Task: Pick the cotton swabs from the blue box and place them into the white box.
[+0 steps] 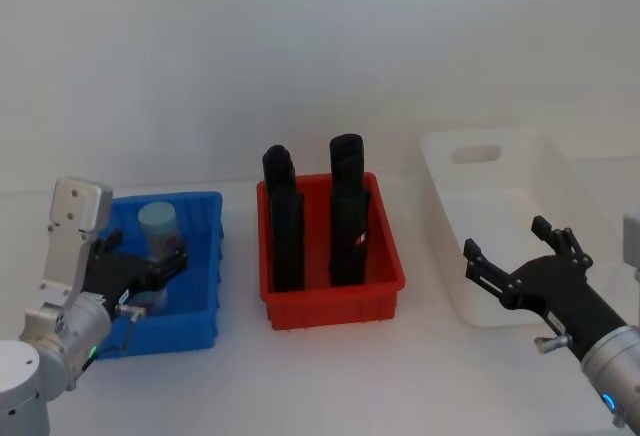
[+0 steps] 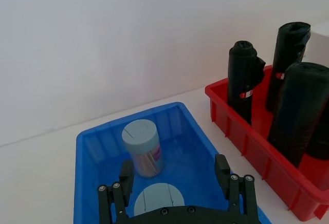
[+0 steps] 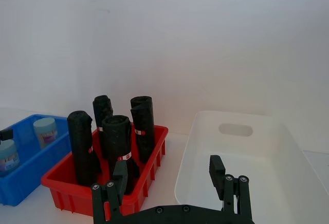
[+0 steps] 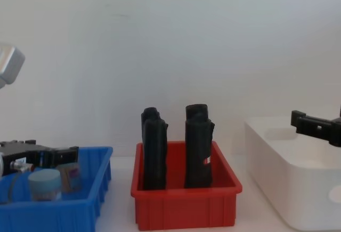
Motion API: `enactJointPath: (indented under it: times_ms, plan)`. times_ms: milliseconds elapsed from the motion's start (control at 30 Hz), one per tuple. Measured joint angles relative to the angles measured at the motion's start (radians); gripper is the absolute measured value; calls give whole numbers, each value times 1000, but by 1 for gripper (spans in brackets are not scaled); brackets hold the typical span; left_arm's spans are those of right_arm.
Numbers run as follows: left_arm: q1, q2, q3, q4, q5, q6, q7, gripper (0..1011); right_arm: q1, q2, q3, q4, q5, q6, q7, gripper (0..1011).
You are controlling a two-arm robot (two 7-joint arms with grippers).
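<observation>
Task status: not started as far as delivery goes. Two tubs of cotton swabs [image 2: 141, 149] are both in the blue box [image 1: 205, 206], which sits at about 8 o'clock on the surface [image 1: 330, 386] in the head view. The white box [image 1: 437, 171] at about 3 o'clock shows bare inner walls and floor, with no tub inside. Between them, near 6 o'clock, is the red bin [image 1: 335, 301] holding upright black rolls [image 1: 347, 206]; it is not part of the job. The left claw [image 2: 174, 175] is down inside the blue box with its fingers [image 2: 126, 175] apart. They sit either side of the nearer tub [image 2: 158, 199], whose pale blue lid shows between them. The gap looks wider than the lid, so I judge nothing is clamped yet. The farther tub stands upright just beyond, toward the back wall of the blue box, apart from the fingers. The right claw [image 1: 505, 238] hovers at about 4 o'clock, over the near left corner of the white box, spread and empty; it looks idle. Judgement: the step in hand is the first grasp, at the pre-close stage. Left to do: close on the nearer tub, lift it clear of the rim, carry it over the red bin and its rolls to the white box, release, then repeat for the second tub. That is zero of two placed.
</observation>
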Motion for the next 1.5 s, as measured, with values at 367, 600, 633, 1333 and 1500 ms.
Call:
enactJointPath:
  times_ms: [367,600,633,1333,1500]
  plan:
    - [-20,-3,-13,72,-1,9,-15,1004,0,0,0,0,0,0,0,1002]
    - [-31,-5,-20,111,-10,9,-31,1004,0,0,0,0,0,0,0,1002]
    - [-32,-6,-20,114,-11,9,-33,1004,0,0,0,0,0,0,0,1002]
    - [-41,-12,-34,165,-61,-2,-84,865,0,0,0,0,0,0,0,1002]
    - [-36,-13,-36,165,-80,-4,-93,729,0,0,0,0,0,0,0,1002]
